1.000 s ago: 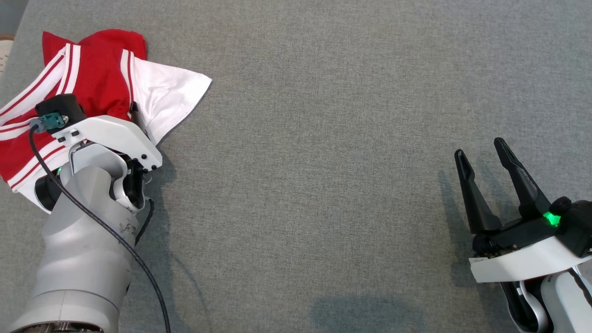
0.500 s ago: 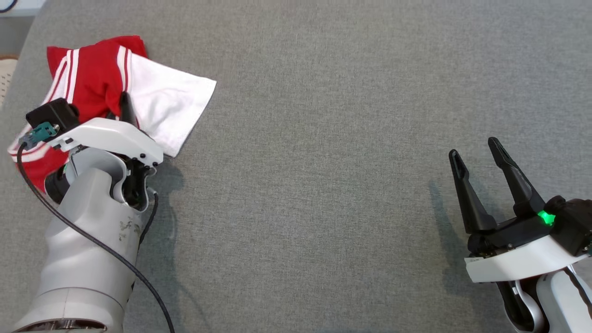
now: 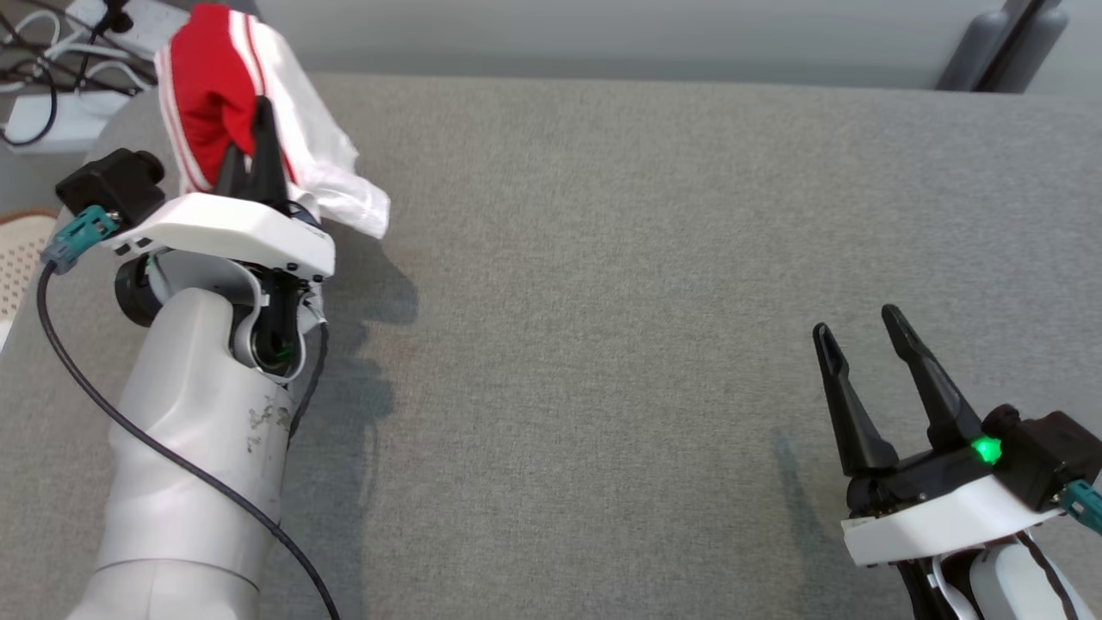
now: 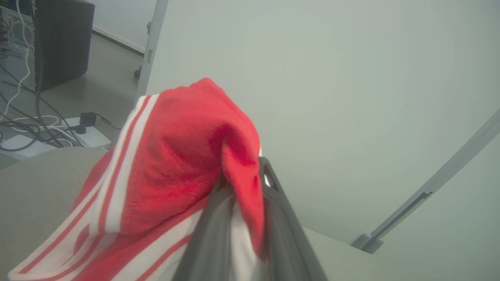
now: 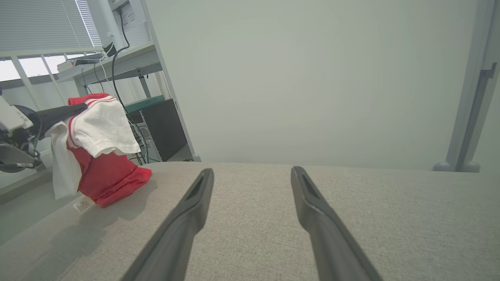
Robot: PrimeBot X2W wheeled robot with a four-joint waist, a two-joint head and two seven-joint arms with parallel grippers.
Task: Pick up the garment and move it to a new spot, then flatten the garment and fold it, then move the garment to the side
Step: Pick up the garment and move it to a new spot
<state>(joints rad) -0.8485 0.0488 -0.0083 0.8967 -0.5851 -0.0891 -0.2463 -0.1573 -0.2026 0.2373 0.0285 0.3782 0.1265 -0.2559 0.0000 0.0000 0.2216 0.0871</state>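
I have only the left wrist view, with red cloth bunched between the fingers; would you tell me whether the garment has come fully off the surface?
Observer: Not fully. In the right wrist view the red and white garment hangs from the left gripper, and its lower red end touches the grey surface.
Operator: Thank you. Where is the other gripper?
Observer: In the head view the right gripper is open at the lower right, over bare grey surface, well apart from the garment.
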